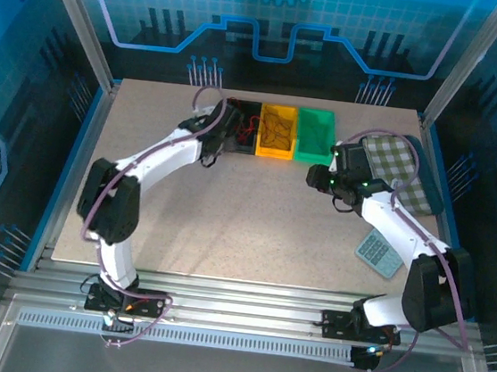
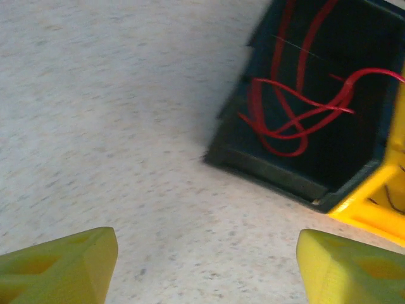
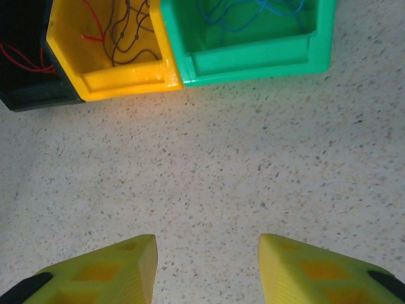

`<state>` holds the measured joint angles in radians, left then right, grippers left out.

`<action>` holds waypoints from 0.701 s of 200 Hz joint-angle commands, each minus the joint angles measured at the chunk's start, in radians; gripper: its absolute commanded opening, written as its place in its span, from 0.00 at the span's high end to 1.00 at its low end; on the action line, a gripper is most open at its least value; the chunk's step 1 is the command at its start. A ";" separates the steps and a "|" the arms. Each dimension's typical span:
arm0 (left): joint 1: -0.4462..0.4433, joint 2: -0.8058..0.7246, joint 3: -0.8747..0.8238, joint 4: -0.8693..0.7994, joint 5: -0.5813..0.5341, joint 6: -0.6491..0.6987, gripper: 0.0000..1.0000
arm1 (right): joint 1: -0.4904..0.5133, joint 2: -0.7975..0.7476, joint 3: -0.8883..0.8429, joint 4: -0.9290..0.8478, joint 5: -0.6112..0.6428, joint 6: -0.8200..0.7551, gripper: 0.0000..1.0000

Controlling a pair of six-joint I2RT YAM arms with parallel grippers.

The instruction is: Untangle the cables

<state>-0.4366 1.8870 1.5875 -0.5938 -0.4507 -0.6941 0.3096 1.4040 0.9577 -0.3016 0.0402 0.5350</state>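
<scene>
As seen from above, the cables (image 1: 276, 137) lie in three bins at the far edge of the table (image 1: 226, 228): black bin (image 1: 246, 147), yellow bin (image 1: 274, 154), green bin (image 1: 313, 153). The left gripper (image 1: 209, 152) sits just beside the black bin, the right gripper (image 1: 315, 179) near the green.

Left wrist view: fingers (image 2: 63, 266) apart, nothing held. The red cables (image 2: 297, 107) lie ahead and right, their loops running away from the claw.

Right wrist view: jaws apart, empty. The blue cables (image 3: 247, 16) lie straight ahead, the dark cables (image 3: 130, 31) ahead-left with one red strand (image 3: 95, 28) among them.

Judged: the left arm is nearer the red.
</scene>
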 commanded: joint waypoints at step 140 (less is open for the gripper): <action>-0.047 0.533 0.702 -0.033 0.366 0.134 0.74 | 0.061 -0.019 -0.061 -0.028 -0.016 0.055 0.54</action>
<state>-0.4419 2.4218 2.2436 -0.6071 -0.0811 -0.6159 0.3599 1.3979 0.9089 -0.3180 0.0219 0.5728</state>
